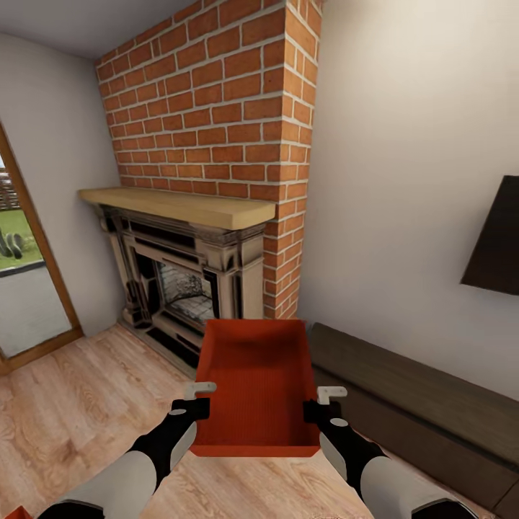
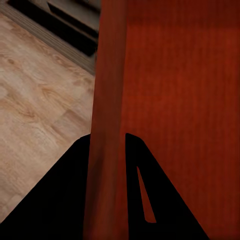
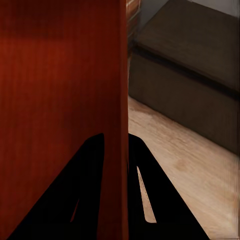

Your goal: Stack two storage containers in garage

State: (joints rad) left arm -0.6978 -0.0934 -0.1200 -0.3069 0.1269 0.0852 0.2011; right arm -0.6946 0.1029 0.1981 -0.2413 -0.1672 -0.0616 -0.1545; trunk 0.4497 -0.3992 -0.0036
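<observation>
**Bin held by both grippers in front of fireplace**

The left gripper point(image 1: 193, 404) and right gripper point(image 1: 326, 405) carry one orange-red bin point(image 1: 258, 386) between them, held above the wood floor point(image 1: 79, 404). Each gripper clamps a long side wall of the bin near its near end. In the left wrist view, the black fingers point(image 2: 65, 200) sit narrow on either side of the wall, one inside the bin point(image 2: 180, 100) and one outside. The right wrist view shows the same: fingers point(image 3: 82, 195) closed on the wall of the bin point(image 3: 60, 75). The bin is empty, open side up, roughly level. Beyond it stands the brick fireplace point(image 1: 216, 130) with a wood mantel point(image 1: 180, 205). A low dark chest point(image 1: 418, 404) runs along the wall, just right of the bin. A glass door point(image 1: 29, 288) is at far left. The corner of another orange-red thing point(image 1: 14, 513) shows at the bottom left edge; too little visible to tell what it is.
</observation>
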